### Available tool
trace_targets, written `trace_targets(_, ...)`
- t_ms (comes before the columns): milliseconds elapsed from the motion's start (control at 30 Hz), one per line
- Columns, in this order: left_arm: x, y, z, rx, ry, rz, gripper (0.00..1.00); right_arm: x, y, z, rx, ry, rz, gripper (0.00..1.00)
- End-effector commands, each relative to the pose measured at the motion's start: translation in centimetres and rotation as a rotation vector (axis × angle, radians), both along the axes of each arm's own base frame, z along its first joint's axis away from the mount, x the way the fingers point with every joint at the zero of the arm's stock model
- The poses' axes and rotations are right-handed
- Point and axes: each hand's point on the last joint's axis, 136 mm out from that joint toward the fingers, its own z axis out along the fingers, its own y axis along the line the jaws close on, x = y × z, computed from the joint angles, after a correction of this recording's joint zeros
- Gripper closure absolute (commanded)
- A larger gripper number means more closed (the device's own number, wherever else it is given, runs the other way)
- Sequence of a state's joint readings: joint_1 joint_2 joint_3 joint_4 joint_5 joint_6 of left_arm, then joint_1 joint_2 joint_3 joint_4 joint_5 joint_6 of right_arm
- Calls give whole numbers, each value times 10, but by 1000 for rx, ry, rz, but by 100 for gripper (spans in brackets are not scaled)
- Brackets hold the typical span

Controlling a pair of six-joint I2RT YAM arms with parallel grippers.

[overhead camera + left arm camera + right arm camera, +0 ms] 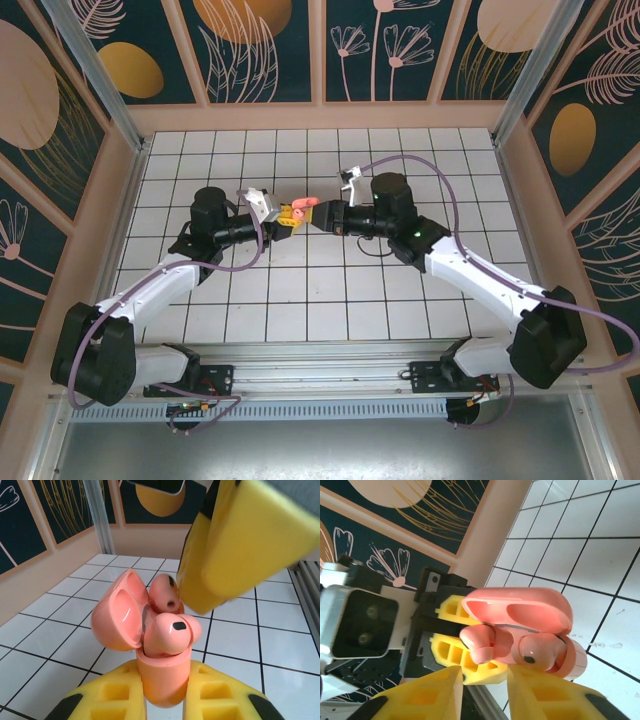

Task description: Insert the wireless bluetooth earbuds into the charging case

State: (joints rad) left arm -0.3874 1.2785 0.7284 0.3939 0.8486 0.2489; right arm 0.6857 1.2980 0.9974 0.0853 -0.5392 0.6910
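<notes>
Pink earbuds (540, 651) in open charging case (520, 607)

- You work over a white table (330, 300), ruled by dark lines into square tiles.
- Both arm bases (200, 380) sit at its near edge.

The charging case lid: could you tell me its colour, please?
The charging case lid is salmon pink, clearest in the left wrist view.

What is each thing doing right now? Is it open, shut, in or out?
case: gripped at its base, standing upright
lid: open, swung back
front earbud: sitting in its slot, top sticking out
back earbud: at the case's mouth, top sticking out
left gripper: shut on the case
right gripper: open, tips close to the back earbud
</notes>
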Motion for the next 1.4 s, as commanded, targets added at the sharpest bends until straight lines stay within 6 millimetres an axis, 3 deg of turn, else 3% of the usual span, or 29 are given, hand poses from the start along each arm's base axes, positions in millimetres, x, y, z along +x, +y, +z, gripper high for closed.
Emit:
trace_targets(0,-5,-2,10,-19,-37,-14,92,-5,-13,28,45,-113,-17,66)
trace_targets(133,-4,-2,8,-13,-30,-12,92,-16,-15,31,56,-134,21,66)
trace_targets(333,-4,-2,6,-11,-26,-14,92,-29,-1,26,69,-98,113,77)
trace_targets(933,-4,-2,7,-12,-20,-18,92,-19,22,12,74,-43,149,82)
trace_targets(1367,-5,-2,8,-13,-21,-23,93,3,18,14,69,-40,29,86)
